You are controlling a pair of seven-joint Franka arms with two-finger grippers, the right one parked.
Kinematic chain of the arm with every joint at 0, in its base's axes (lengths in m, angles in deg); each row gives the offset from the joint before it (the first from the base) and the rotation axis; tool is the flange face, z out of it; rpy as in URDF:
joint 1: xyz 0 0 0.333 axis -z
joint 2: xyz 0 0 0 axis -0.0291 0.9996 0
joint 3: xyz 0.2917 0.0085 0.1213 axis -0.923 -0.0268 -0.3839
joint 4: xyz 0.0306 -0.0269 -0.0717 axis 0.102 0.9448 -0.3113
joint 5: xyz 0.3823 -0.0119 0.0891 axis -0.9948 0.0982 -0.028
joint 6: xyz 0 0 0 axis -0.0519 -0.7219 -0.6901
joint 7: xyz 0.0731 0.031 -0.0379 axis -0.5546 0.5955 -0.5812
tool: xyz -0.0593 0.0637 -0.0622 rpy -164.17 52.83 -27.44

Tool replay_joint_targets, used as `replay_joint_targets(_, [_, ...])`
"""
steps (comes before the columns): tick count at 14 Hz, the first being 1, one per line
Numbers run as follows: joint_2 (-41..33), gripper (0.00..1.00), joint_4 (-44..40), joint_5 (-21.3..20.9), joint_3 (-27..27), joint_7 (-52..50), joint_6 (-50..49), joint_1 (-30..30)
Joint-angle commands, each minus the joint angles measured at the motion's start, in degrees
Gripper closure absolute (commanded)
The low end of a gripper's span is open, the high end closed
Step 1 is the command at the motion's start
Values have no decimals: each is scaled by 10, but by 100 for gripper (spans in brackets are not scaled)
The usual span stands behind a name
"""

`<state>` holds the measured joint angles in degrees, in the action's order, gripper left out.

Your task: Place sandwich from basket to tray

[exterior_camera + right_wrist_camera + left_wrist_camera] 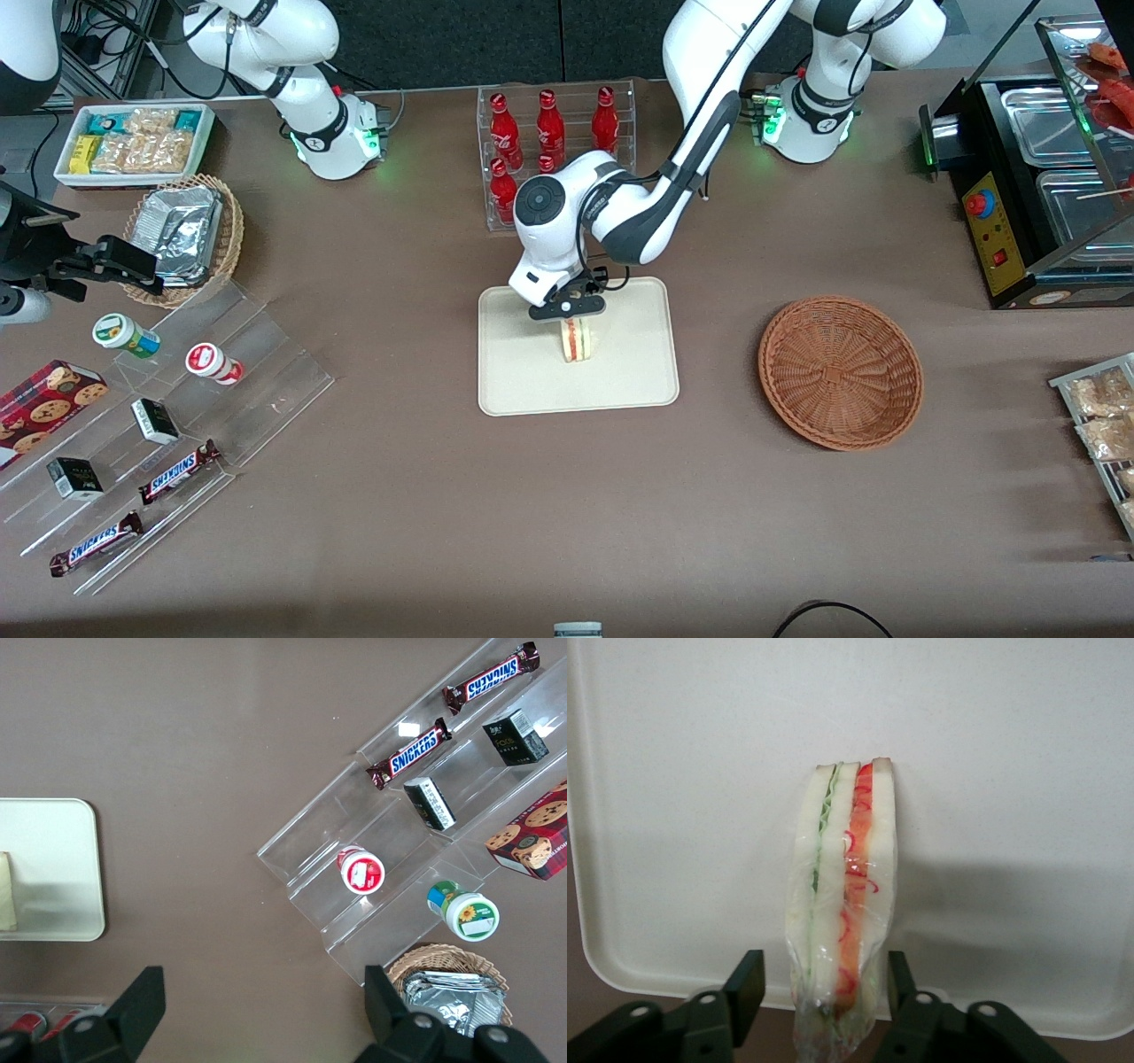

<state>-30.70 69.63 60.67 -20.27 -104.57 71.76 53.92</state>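
I had the gripper (568, 309) just above the tray (514, 390), its fingers (747, 983) spread apart on either side of the sandwich (843, 904) and not pressing it. The sandwich stood on edge on the tray, directly under the gripper. The basket (840, 370) sat empty, well off toward the working arm's end. I judged a straight vertical lift best, so neither finger would tip it.

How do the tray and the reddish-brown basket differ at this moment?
The tray is flat, cream and rectangular with rounded corners; the basket is round, woven and reddish-brown. The tray carries the sandwich, standing on edge between the fingers of the hand, which do not touch it; the basket holds nothing. The tray lies beneath the working arm; the basket sits toward that arm's end. Both rest on the brown table.
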Motion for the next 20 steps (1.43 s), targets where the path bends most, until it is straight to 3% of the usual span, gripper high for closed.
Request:
replay_joint_targets(1, [-1, 0, -19, -1, -9, -8, -9, 3])
replay_joint_targets(7, [-124, 0, -32, 13, -82, -7, -155, 0])
replay_joint_targets(11, [-208, 0, -32, 31, -174, 15, -251, 0])
replay_joint_targets(16, [-285, 0, -33, 30, -289, 133, -352, 0])
replay_joint_targets(20, [-315, 0, -37, 25, -342, 205, -384, 1])
